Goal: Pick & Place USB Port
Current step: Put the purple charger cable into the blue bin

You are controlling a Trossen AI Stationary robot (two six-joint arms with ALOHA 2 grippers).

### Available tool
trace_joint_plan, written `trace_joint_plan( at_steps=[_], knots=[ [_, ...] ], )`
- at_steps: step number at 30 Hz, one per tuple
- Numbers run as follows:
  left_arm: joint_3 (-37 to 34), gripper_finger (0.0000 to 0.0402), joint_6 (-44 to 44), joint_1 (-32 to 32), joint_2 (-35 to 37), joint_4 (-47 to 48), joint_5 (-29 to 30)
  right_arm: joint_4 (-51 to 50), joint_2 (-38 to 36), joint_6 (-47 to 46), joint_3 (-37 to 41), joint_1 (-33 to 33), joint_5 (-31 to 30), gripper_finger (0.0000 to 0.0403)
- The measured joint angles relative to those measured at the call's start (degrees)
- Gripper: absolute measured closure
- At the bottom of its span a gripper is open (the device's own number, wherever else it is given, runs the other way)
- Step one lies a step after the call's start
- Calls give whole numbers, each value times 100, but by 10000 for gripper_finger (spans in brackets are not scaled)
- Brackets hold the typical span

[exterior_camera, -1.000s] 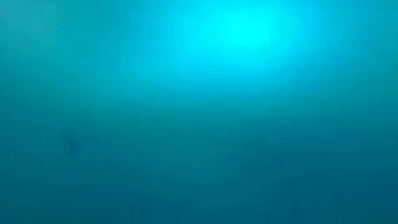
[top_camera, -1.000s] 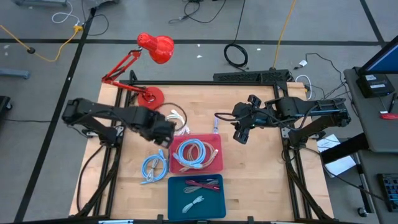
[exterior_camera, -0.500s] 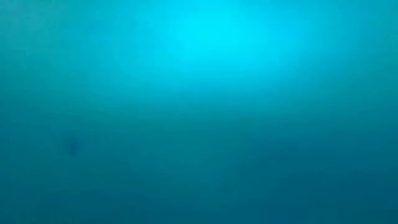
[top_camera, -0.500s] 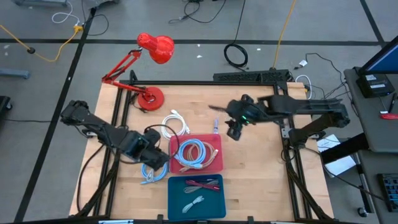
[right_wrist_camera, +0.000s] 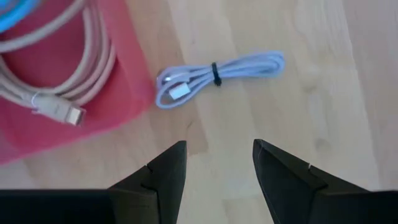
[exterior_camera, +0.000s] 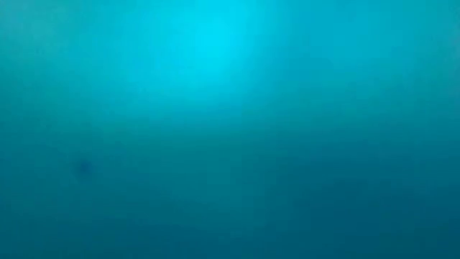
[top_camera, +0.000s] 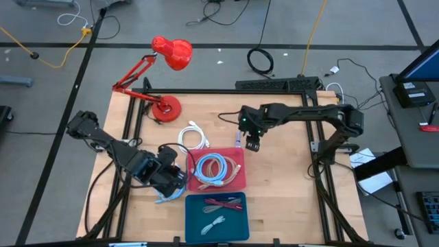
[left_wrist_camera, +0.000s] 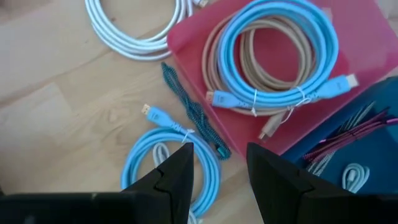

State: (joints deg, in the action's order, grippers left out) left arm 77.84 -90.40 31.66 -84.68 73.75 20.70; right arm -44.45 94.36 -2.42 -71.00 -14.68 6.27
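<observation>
While the low view gives only a flat blue-green blur, the other three views read clearly. Left pincer (top_camera: 175,184) hangs well above the wooden desk (top_camera: 281,185), just left of the red tray (top_camera: 237,180); its two dark fingers (left_wrist_camera: 177,177) stand apart with nothing between them, poised over a coiled light-blue cable (left_wrist_camera: 168,162) that lies on the wood. A dark teal braided cable (left_wrist_camera: 194,112) lies beside that coil, along the tray's edge. A white cable coil (top_camera: 194,134) sits on the desk behind the tray. Inside the red tray: a light-blue cable coil (left_wrist_camera: 280,50) resting on a beige one (left_wrist_camera: 249,53). A blue tray (top_camera: 236,226) sits nearer the front edge, holding a magenta cable (top_camera: 223,203) and a small white one (top_camera: 215,223). Right pincer (top_camera: 252,145) hovers just right of the red tray's back corner, fingers (right_wrist_camera: 166,171) partly open and empty. A small bundled lavender USB cable (right_wrist_camera: 217,73) lies on the desk right beside the tray edge, ahead of those fingers.
</observation>
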Motion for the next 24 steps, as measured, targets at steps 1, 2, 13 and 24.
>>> trace_joint_plan(
  at_steps=[1, 2, 13, 24],
  knots=[
    [0, 250, 8, 18, 0, -4, 49, 34, 11, 182, -10, 2, 1, 222],
    [0, 250, 20, 51, 0, -2, 98, 120, 11, 460, -12, 31, 30, 222],
    [0, 250, 991, 334, 0, 36, 333, 378, -196, 4585, -28, 1229, -1964, 256],
    [0, 250, 1119, 538, 0, 115, 689, -1120, 824, -1382, -1032, 788, -2042, 279]
  ],
)
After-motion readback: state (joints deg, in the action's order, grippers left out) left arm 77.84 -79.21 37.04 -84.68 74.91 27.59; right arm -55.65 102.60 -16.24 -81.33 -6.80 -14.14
